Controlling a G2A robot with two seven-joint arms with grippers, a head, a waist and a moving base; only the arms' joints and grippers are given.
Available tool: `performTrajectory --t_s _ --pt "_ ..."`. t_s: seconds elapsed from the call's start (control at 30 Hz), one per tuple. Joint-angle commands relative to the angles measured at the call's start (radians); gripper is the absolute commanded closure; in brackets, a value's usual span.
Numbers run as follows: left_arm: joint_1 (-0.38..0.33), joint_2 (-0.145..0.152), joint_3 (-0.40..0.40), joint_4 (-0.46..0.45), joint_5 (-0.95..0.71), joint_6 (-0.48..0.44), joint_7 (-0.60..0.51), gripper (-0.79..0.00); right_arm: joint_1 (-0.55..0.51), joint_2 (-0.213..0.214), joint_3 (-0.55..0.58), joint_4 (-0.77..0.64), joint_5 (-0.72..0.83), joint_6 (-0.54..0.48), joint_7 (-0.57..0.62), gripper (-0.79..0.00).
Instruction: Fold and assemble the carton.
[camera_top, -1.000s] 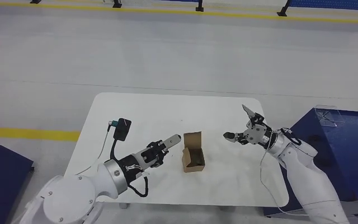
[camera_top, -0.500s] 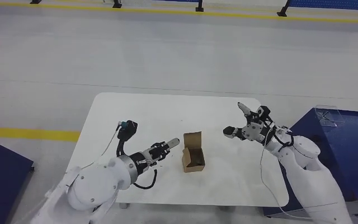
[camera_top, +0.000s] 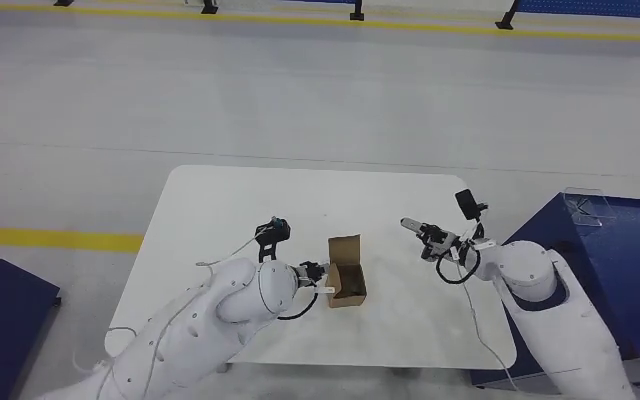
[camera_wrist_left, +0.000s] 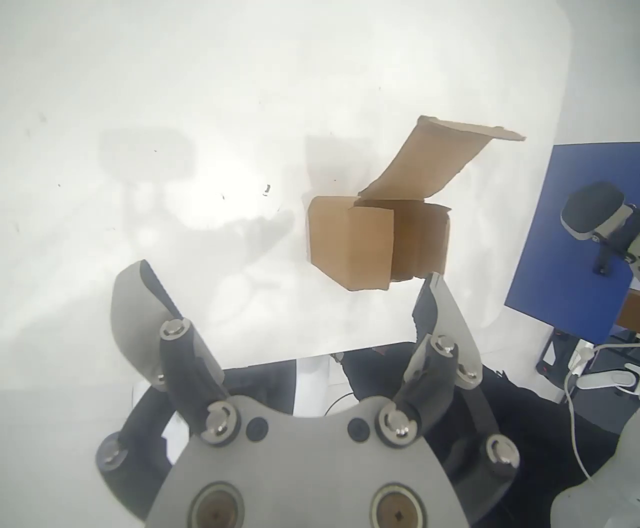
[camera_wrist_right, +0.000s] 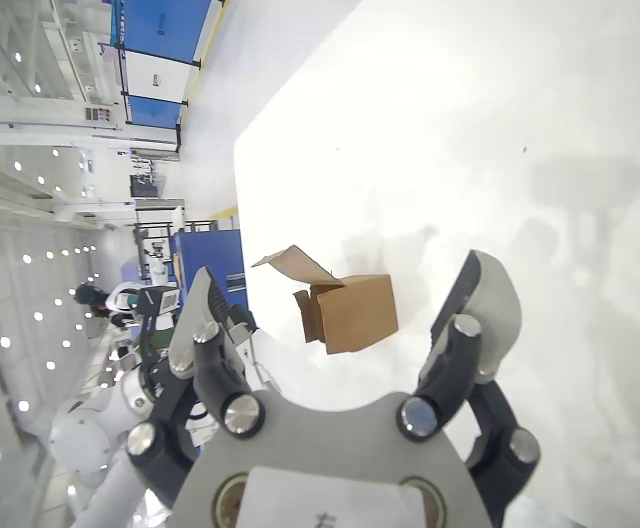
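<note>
A small brown carton (camera_top: 345, 274) stands near the middle of the white table (camera_top: 240, 200), its box body formed and its lid flap (camera_wrist_left: 440, 160) raised open. My left gripper (camera_top: 316, 272) is just to the carton's left, open, with nothing between its fingers (camera_wrist_left: 142, 295). In the left wrist view the carton (camera_wrist_left: 370, 245) sits a little beyond that gripper (camera_wrist_left: 285, 300). My right gripper (camera_top: 422, 232) hangs open to the right of the carton, well apart from it. The right wrist view has the carton (camera_wrist_right: 350, 310) between and beyond the open gripper (camera_wrist_right: 340, 295).
A blue cabinet (camera_top: 590, 240) stands past the table's right edge. The table's back half and left side are bare. Yellow floor lines (camera_top: 70, 240) run beside the table.
Both arms have rotated at the wrist and drawn in towards the carton; the left gripper now sits right beside its left side. The carton has not moved.
</note>
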Motion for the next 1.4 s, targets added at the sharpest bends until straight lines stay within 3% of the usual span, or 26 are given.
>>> performTrajectory --t_s 0.0,0.17,0.4,0.53,0.87,1.03,1.2,1.3,1.37 --pt "-0.014 -0.019 0.016 0.033 -0.003 0.0 -0.002 -0.785 0.013 -0.002 -0.045 0.006 -0.123 0.011 0.016 -0.785" --pt "-0.037 -0.068 0.06 0.114 -0.019 0.0 0.002 -0.785 0.046 -0.007 -0.193 -0.001 -0.37 0.021 0.069 -0.785" --pt "-0.065 -0.13 0.101 0.212 -0.013 0.0 0.003 -0.785 0.052 -0.009 -0.201 -0.003 -0.381 0.027 0.072 -0.785" --pt "-0.075 -0.158 0.109 0.257 -0.01 0.0 -0.002 -0.785 0.034 -0.009 -0.196 -0.007 -0.359 -0.024 0.089 -0.785" --pt "-0.077 -0.198 0.093 0.303 -0.033 0.0 -0.002 -0.785 0.053 -0.028 -0.267 -0.007 -0.405 -0.023 0.087 -0.785" --pt "-0.038 -0.185 0.007 0.215 -0.036 0.0 0.017 -0.785 0.069 -0.039 -0.29 -0.005 -0.4 -0.026 0.089 -0.785" --pt "0.056 -0.127 -0.124 0.093 0.067 0.0 -0.002 -0.785 0.081 -0.049 -0.325 0.002 -0.423 -0.013 0.093 -0.785" --pt "0.109 -0.101 -0.143 0.07 0.079 0.0 -0.002 -0.785 0.091 -0.059 -0.356 0.01 -0.451 0.001 0.084 -0.785" --pt "0.108 -0.091 -0.121 0.101 0.103 0.0 -0.002 -0.785 0.099 -0.065 -0.372 0.016 -0.462 0.008 0.081 -0.785"
